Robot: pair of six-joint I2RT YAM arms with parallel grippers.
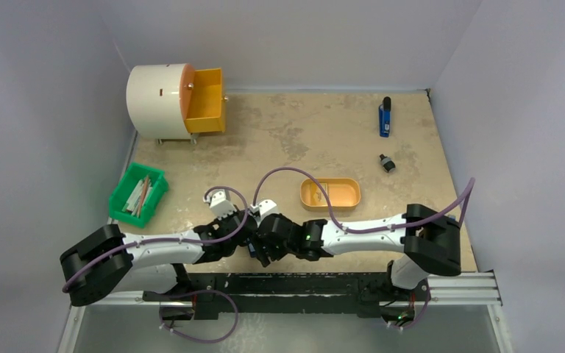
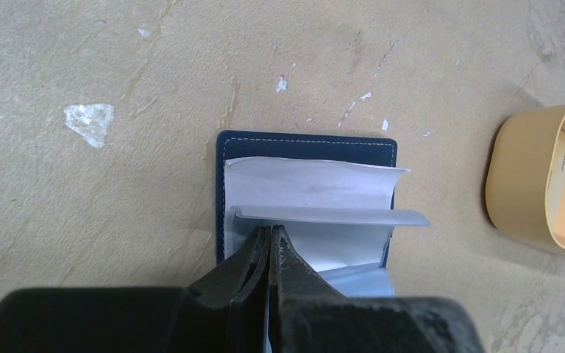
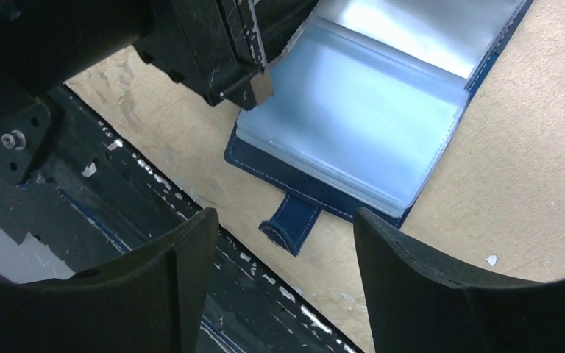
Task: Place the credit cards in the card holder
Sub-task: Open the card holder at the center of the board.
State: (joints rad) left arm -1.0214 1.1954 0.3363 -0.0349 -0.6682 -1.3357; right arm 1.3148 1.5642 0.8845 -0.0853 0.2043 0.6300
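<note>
Jaws of the left arm are closed to a hairline gap, their fingers point(image 2: 244, 283) pinching the near edge of one clear sleeve point(image 2: 331, 215), which stands lifted off the leaves under it. Close beside them the right arm's jaws are spread wide with nothing between them, fingers point(image 3: 154, 294) held above the bench point(image 2: 118, 206) at its near edge, close to the card holder. Between those two fingers in the right wrist view we see the snap tab point(image 3: 290, 224) of the card holder point(image 2: 305, 143), pointing toward the black rail point(image 3: 81, 184) that runs along the bench's near side. This navy case lies open and flat, stacked clear pockets point(image 3: 353, 125) facing up, right at the near middle of the bench where both arms meet; from above, the two wrists cover it almost entirely. We make out no credit cards in the pockets. Just beyond and to the right sits the orange oval tray point(image 1: 329, 193), with a purple cable point(image 1: 316, 187) arching across it; a pale flat piece point(image 2: 561, 151) leans inside its wall, and we cannot tell whether it is a card. Off to the left is the green bin point(image 1: 138, 193) holding long sticks. Farther back on the right lie a small dark object point(image 1: 388, 163) and a blue pen-like item point(image 1: 385, 118). At the far left stands a white drum point(image 1: 158, 101) with its orange drawer point(image 1: 206, 101) pulled open.
</note>
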